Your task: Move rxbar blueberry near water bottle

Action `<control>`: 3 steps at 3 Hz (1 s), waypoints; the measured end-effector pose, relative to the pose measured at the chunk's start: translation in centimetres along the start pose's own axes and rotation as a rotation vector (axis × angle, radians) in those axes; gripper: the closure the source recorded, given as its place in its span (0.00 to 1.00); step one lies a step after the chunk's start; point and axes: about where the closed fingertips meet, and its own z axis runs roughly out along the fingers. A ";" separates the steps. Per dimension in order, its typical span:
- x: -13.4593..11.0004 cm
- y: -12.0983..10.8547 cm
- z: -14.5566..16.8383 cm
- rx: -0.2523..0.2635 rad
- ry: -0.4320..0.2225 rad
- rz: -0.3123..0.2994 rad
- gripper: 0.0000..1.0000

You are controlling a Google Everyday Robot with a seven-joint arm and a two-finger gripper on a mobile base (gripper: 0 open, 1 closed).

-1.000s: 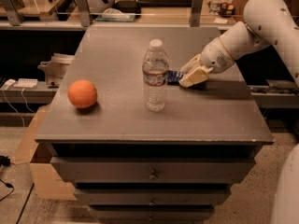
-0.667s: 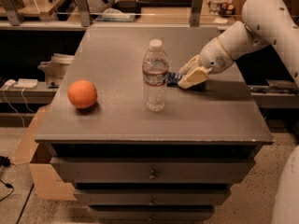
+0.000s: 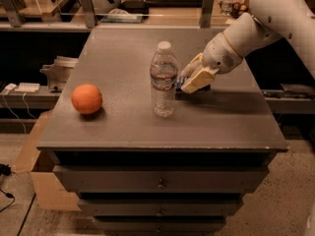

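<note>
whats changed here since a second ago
The end effector moved slightly up and toward the bottle: it is still low over the grey tabletop beside the clear plastic water bottle, with the dark blue rxbar blueberry at its tip. The round orange fruit hasn't moved.

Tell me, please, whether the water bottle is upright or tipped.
Upright: water bottle stands on its base, cap up; end effector beside it.
</note>
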 end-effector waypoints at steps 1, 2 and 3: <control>0.5 0.1 0.1 -0.002 -0.001 0.010 1.00; 1.4 -0.2 0.2 0.003 0.004 0.033 0.84; 2.2 -0.4 0.3 0.009 0.006 0.049 0.61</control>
